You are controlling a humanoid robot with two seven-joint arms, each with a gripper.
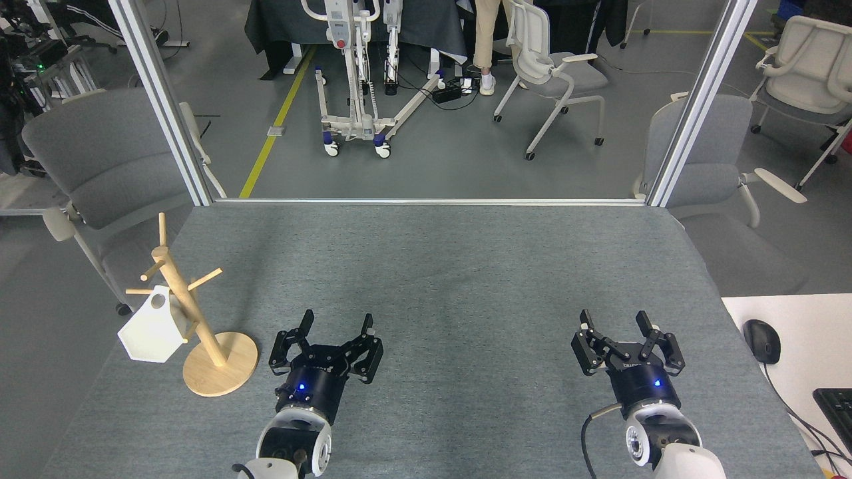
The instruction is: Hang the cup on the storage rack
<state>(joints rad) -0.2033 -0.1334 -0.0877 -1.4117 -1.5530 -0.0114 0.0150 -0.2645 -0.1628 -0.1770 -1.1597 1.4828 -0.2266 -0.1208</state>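
- Already the cup (pixel 152 330) hangs by its pierced tab on a left peg of the storage rack (pixel 193 313), at the desk (pixel 439 266) left edge.
- Left tool (pixel 337 322): fingers spread, empty, right of the rack's base.
- Right tool (pixel 614 321): spread, empty, well apart.

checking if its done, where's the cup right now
In the head view the cup hangs by its tab on a left-side peg of the storage rack, at the table's left edge, clear of both grippers.
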